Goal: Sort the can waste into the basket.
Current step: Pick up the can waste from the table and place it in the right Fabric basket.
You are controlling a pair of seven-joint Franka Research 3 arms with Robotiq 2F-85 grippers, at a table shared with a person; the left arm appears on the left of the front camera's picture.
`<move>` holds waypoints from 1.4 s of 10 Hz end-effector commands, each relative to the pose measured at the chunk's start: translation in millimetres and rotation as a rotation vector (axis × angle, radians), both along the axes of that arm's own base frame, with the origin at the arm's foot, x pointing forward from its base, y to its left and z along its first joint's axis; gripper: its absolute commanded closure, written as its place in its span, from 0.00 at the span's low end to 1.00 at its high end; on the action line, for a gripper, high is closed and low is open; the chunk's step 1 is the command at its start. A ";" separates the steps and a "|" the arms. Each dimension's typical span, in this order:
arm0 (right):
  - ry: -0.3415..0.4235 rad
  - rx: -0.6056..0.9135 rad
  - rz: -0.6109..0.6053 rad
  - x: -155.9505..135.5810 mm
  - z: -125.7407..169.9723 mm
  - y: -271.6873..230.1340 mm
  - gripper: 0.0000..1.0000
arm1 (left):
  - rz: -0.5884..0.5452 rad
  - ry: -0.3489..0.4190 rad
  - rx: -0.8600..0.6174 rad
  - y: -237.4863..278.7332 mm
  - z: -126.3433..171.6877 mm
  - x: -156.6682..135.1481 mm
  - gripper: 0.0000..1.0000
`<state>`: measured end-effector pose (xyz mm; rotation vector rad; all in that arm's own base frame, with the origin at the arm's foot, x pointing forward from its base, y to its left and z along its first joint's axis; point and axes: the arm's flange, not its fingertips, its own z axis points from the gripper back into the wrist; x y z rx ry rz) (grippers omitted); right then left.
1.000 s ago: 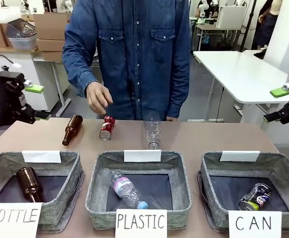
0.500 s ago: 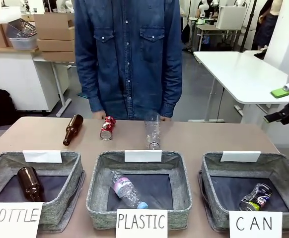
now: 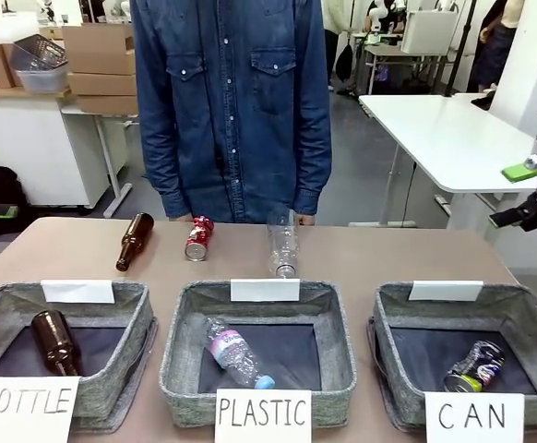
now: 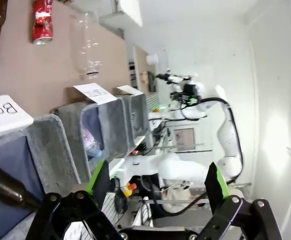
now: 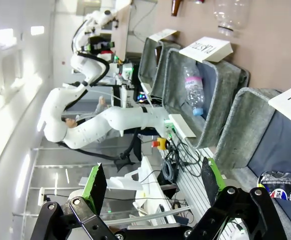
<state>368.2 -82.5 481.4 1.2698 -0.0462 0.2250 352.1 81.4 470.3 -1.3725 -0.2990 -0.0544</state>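
Two pincers: left gripper (image 4: 158, 177) and right gripper (image 5: 151, 180) gape empty, at either end of the table (image 3: 416, 254).
Basket (image 3: 518, 295): near right; dark can (image 3: 476, 365) inside.
Red can (image 3: 198, 238): far tabletop, between brown bottle (image 3: 134, 242) and clear bottle (image 3: 283, 247).
Handling: probably light, thin, slick; pinch across its crushed waist.
Room: open tabletop around; bottles near each flank.

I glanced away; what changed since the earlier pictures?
The open left gripper drew back to the left edge; the person lowered an arm. Nothing gripped or released. The right gripper, crushed red metal can, and dark printed metal can in the grey fabric CAN basket stayed put.
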 end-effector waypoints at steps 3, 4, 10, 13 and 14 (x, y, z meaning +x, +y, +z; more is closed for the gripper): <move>-0.024 -0.012 0.006 -0.2 -0.6 -1.3 0.00 | -0.065 0.041 0.312 -75.9 14.4 74.2 0.00; -0.024 -0.012 0.006 -0.2 -0.6 -1.3 0.00 | -0.044 0.017 0.157 -52.1 4.5 52.2 0.00; -0.024 -0.012 0.006 -0.2 -0.6 -1.3 0.00 | 0.289 -0.044 0.605 -169.2 -8.8 137.0 0.00; -0.024 -0.012 0.006 -0.2 -0.6 -1.3 0.00 | 0.184 0.032 0.672 -199.4 -26.1 175.0 0.00; -0.024 -0.012 0.006 -0.2 -0.6 -1.3 0.00 | 0.045 0.081 0.637 -188.3 -31.4 179.0 0.00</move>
